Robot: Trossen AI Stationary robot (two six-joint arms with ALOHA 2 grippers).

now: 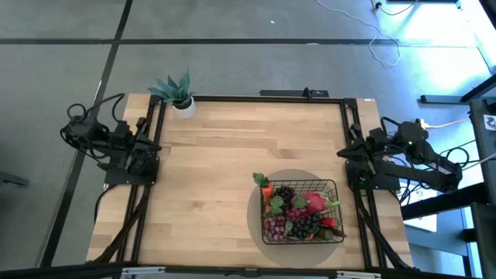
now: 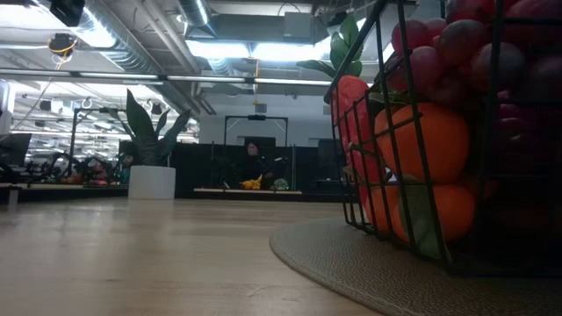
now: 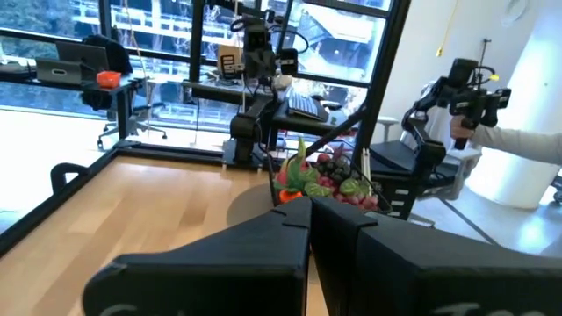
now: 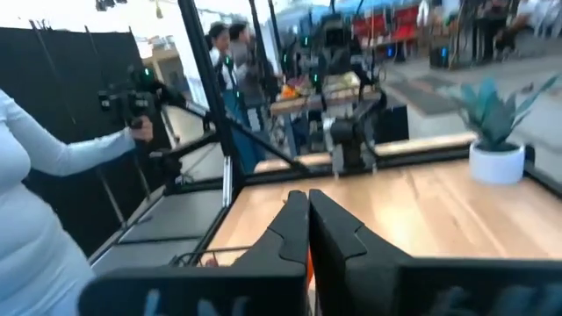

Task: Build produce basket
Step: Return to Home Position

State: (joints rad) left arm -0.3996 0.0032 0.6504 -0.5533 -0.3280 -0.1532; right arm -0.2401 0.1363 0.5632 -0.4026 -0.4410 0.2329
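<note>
Basket [image 1: 299,182] first, at the lower right of the overhead frame. The black wire thing sits on the round grey mat [image 1: 254,221], heaped with produce [image 1: 302,213]: grape bunches, something pink that is probably the dragon fruit, and oranges pressed against the mesh where it fills the right edge of the table-level view. None of the produce lies loose on the tabletop [image 1: 225,155], so I'd judge the filling done and the step in hand to be the arms going to rest.

Both look parked. The left arm [image 1: 124,147] is bunched at the tabletop's left edge, mid-frame. The right arm [image 1: 384,159] sits likewise at the right edge, just above the basket in the picture and apart from it. The left pincer [image 3: 309,202] has its two dark fingers pressed together on nothing, aimed across the boards towards the basket. The right pincer [image 4: 306,195] is closed and empty too.

What comes next calls for little, I'd say: settle, stop, touch nothing.

Farther off, a potted plant [image 1: 180,97] stands at the tabletop's upper left corner, and a person's white sleeve [image 4: 53,158] shows beyond the rail.
</note>
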